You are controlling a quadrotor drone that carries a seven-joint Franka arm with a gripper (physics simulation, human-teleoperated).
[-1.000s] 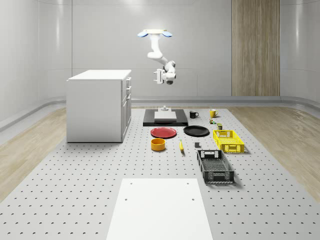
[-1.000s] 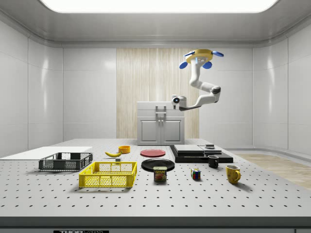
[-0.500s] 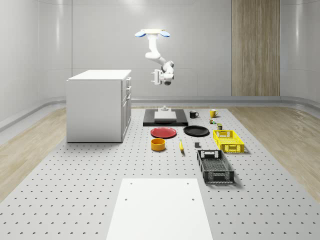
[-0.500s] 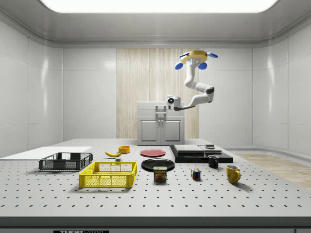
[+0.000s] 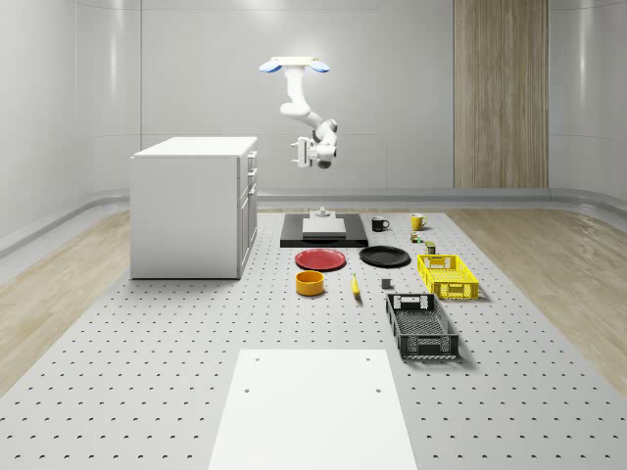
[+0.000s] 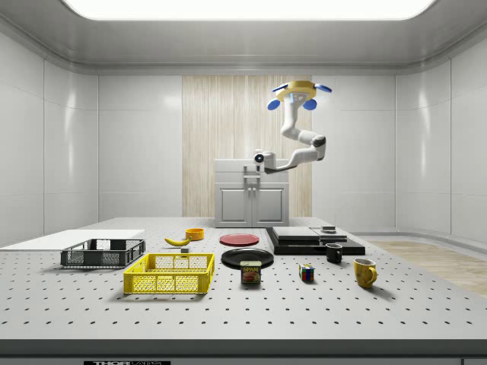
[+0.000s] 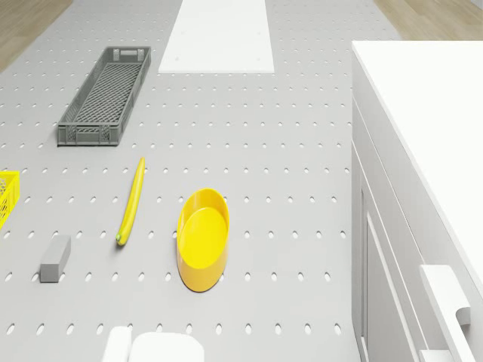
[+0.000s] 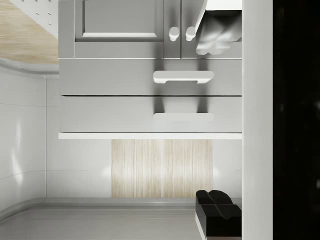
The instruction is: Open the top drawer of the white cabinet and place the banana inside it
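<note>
Whole-scene view had the drone [image 5: 294,66] hovering high beside the white cabinet [image 5: 194,206], drawers all shut, with the gripper [image 5: 301,152] level with the cabinet's top, its finger spread impossible to judge. Yellow crate [image 5: 447,275], grey crate [image 5: 421,325] and orange bowl [image 5: 311,283] looked empty. Banana [image 5: 355,286] lay on the perforated grey table [image 5: 147,372], between bowl and grey crate, pale walls around.

Perforated table [image 5: 147,343] carries cabinet [image 5: 191,211], banana [image 5: 355,286], crates.
</note>
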